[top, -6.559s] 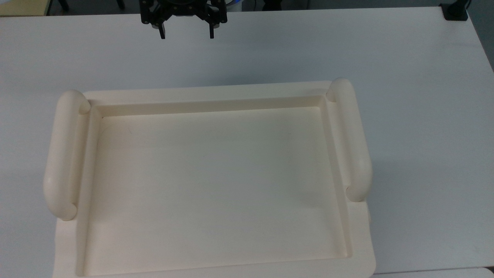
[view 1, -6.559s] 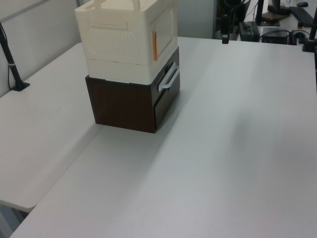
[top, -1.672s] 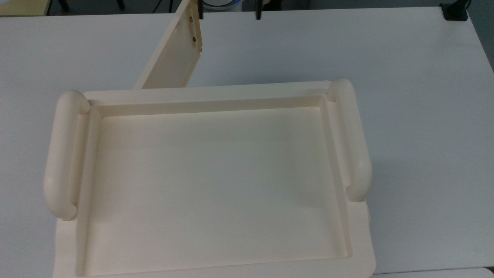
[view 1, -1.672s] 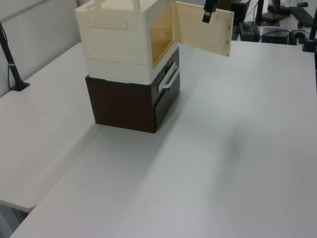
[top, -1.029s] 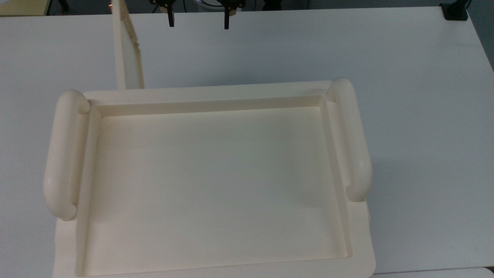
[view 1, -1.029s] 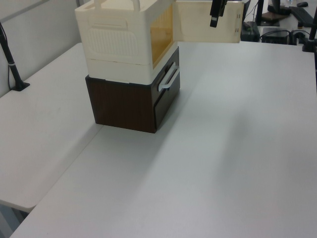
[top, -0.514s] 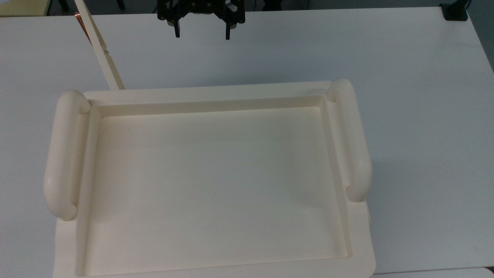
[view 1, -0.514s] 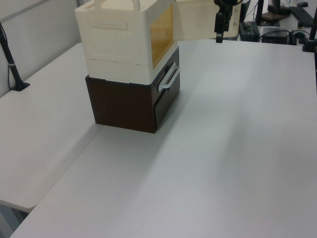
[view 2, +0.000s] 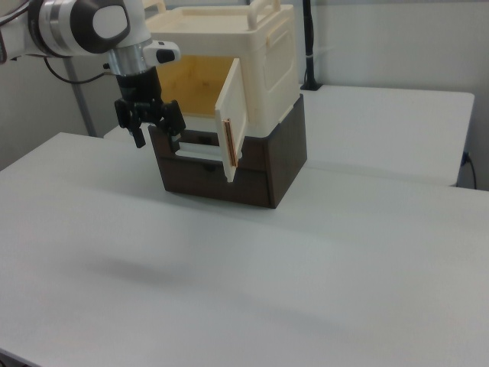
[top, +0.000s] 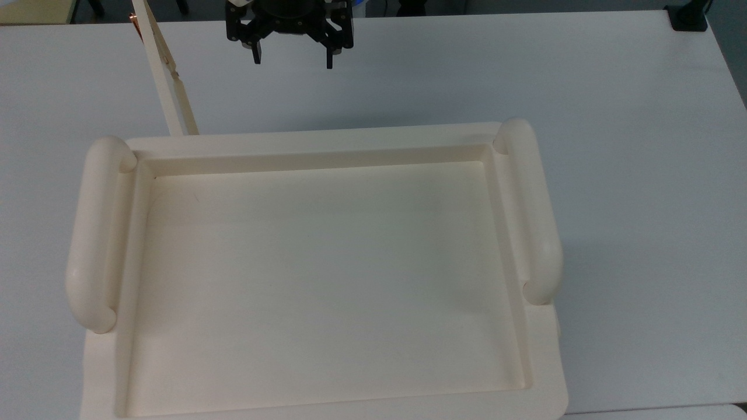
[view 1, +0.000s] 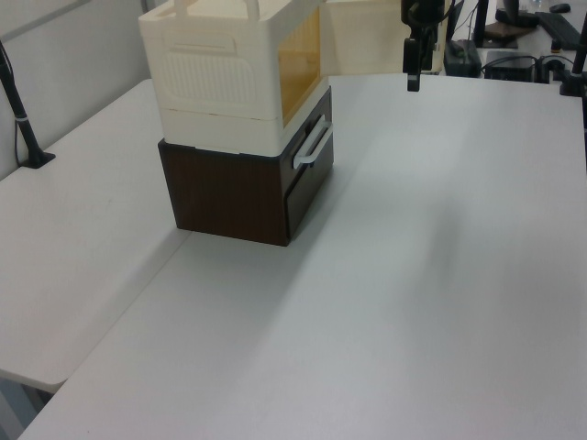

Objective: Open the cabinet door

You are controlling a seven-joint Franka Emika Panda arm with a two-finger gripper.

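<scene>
**Right view: the door hangs wide open and my gripper is off it**

Right view shows the cabinet door (view 2: 233,118) swung out from the cream cabinet (view 2: 267,57), so I can see the yellow inside. The cabinet sits on a dark brown drawer box (view 2: 260,172) on the white table (view 2: 306,275). In the top view the door (top: 166,70) sticks out from the cabinet's far edge, near the top view's left.

My gripper (view 2: 158,128) hangs in front of the open cabinet, beside the door and not touching it. My fingers are spread apart with nothing between them. In the top view my gripper (top: 292,58) is to the right of the door, with a clear gap.

I think this door is light and thin. It looks stiff, like hard plastic, and it turns on a hinge at one side. I think it swings with a small push. It looks smooth, so it may slip. The best place to hold it is the free edge with the copper strip (view 2: 227,144), far from the hinge. I would pinch it gently, or just nudge the flat face, and move along its swing, not against it. To me the job looks about done.
</scene>
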